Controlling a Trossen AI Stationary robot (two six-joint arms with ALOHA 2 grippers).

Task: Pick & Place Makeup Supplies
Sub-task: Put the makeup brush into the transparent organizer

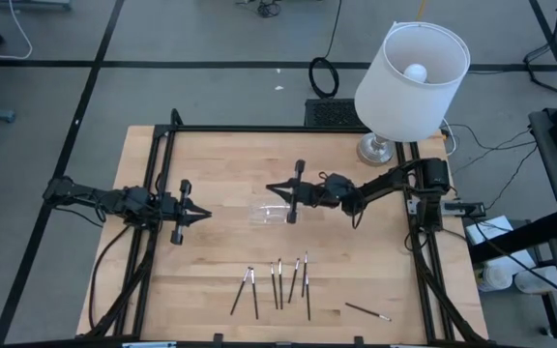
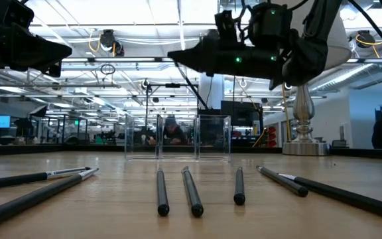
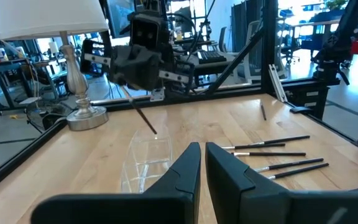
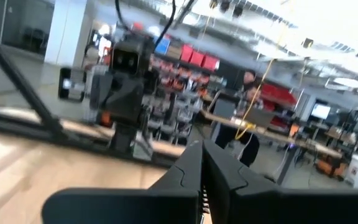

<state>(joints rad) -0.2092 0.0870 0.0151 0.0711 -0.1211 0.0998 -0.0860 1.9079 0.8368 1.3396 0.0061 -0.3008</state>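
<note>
Pale wooden boards make up the surface, framed by black rails, with a white-shaded lamp standing at one far corner. Near its middle sits the clear plastic tray, the landmark for everything else.

The right claw hangs just above the tray, fingers closed on one thin dark stick, which slants down from them with its lower tip at the tray's open top in the left wrist view. The step in hand looks like the placing of this stick: carried over, not yet let go. The next move would call for a small descent or tilt so the tip clears the tray wall, then a release; a stick this thin could glance off the rim and roll away.

The left claw waits beside the tray, on the side away from the lamp, fingers nearly together and holding nothing.

Nothing can be made out inside the tray, though its clear walls make that hard to judge. The other makeup supplies lie in a loose row on the surface, well apart from the tray toward the near edge, with one stray stick off beside that row.
</note>
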